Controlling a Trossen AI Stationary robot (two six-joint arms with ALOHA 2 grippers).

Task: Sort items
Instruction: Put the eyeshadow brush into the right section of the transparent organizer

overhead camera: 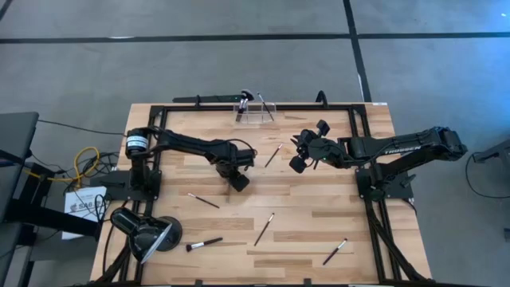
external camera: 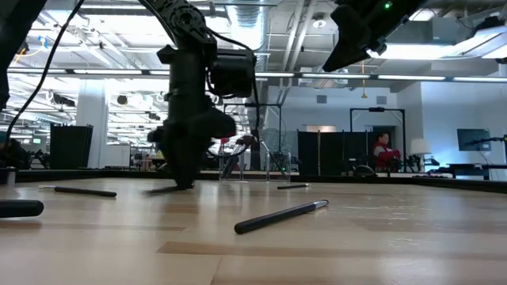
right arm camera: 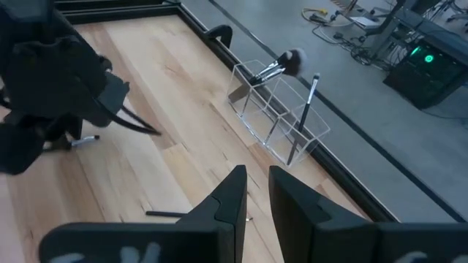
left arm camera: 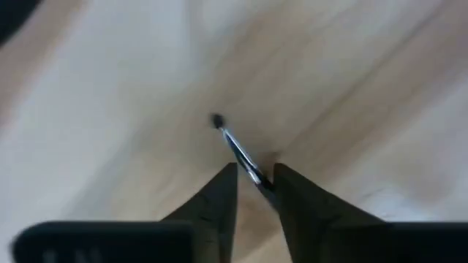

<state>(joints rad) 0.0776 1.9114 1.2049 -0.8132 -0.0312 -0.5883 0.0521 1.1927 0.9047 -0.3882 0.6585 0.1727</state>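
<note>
My left gripper [left arm camera: 256,183] is down at the middle of the worktop [overhead camera: 319,231], its fingers [left arm camera: 219,197] narrowed around a slim brush [left arm camera: 238,150] that lies between them; I judge the grip is just closing, and I cannot tell whether the brush is off the wood. My right gripper [right arm camera: 256,186] hovers above the worktop nearer the right edge, fingers close together and empty. Out from there, the clear organizer [overhead camera: 253,112] at the far edge holds three brushes [right arm camera: 289,73], so sorting has barely begun. Five more brushes [overhead camera: 264,229] lie loose, mostly toward the near edge.
</note>
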